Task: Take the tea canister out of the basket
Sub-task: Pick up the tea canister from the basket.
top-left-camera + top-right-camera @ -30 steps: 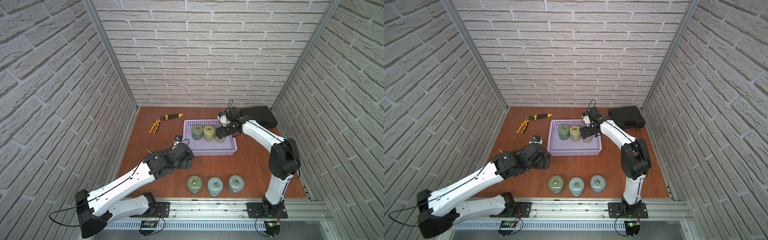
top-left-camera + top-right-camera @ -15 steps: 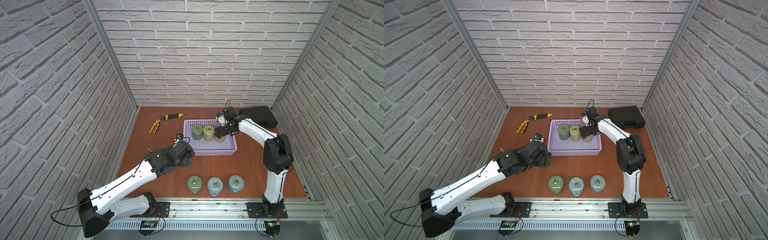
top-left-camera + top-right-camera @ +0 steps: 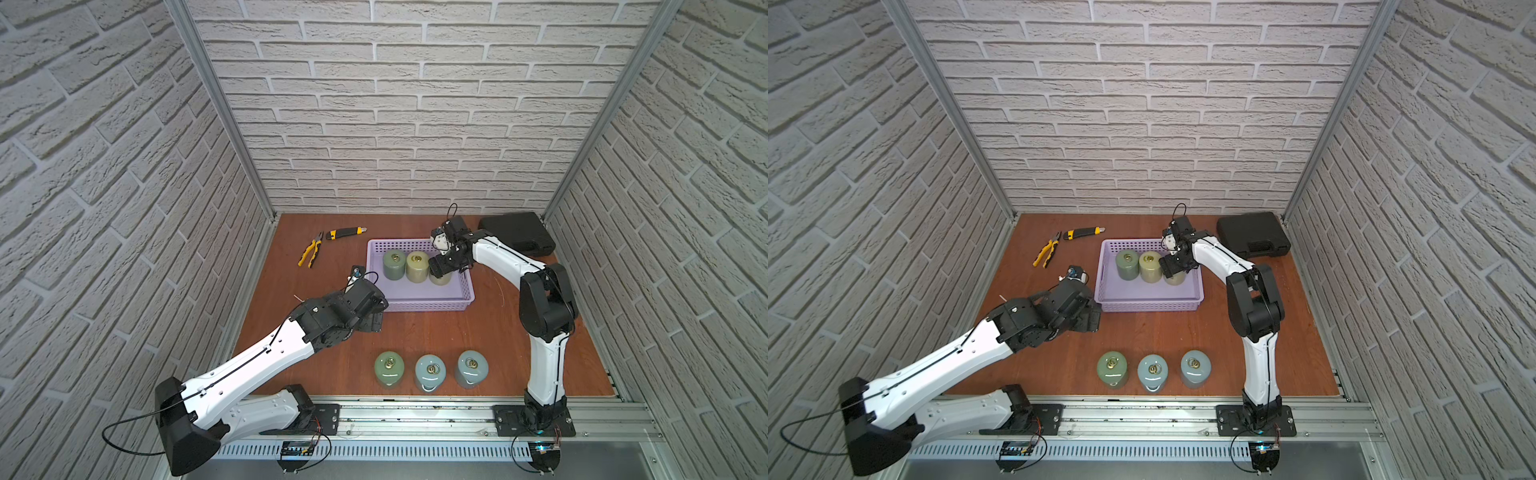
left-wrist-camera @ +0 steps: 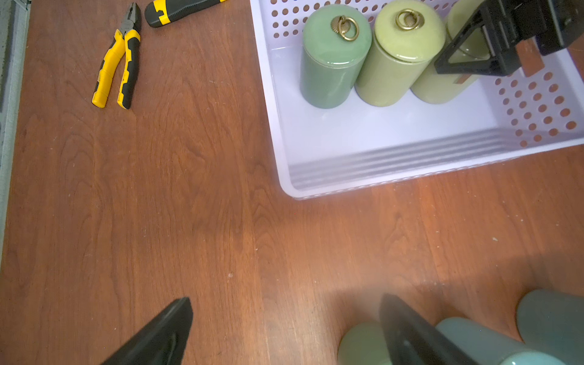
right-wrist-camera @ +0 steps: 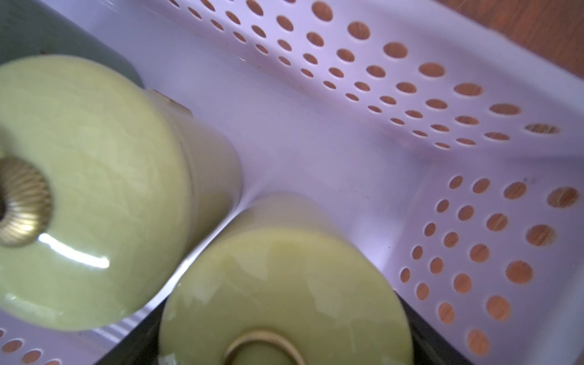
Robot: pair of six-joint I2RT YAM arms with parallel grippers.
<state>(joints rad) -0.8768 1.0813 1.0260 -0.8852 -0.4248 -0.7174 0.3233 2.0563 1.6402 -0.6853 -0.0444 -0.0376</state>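
Note:
The lavender basket [image 3: 415, 305] [image 3: 1150, 306] holds three tea canisters in a row. A dark green one [image 3: 394, 264] and a yellow-green one [image 3: 417, 266] stand free. My right gripper [image 3: 446, 266] [image 3: 1173, 264] [image 5: 284, 341] is down over the third, a yellow-green tea canister [image 3: 441, 279] [image 4: 439, 85] [image 5: 284, 284]. A dark finger sits close on each side of its lid. Whether they press on it does not show, and it still stands on the basket floor. My left gripper [image 4: 286, 311] [image 3: 368, 321] is open and empty, well above the table left of the basket.
Three more canisters [image 3: 430, 371] stand in a row near the front edge, close to my left fingers. Yellow pliers [image 3: 311, 254] and a utility knife [image 3: 345, 233] lie at the back left. A black case [image 3: 517, 237] sits at the back right.
The right arm's elbow has swung left and its jaws have drawn in around the third canister. The left arm has crept slightly toward the basket.

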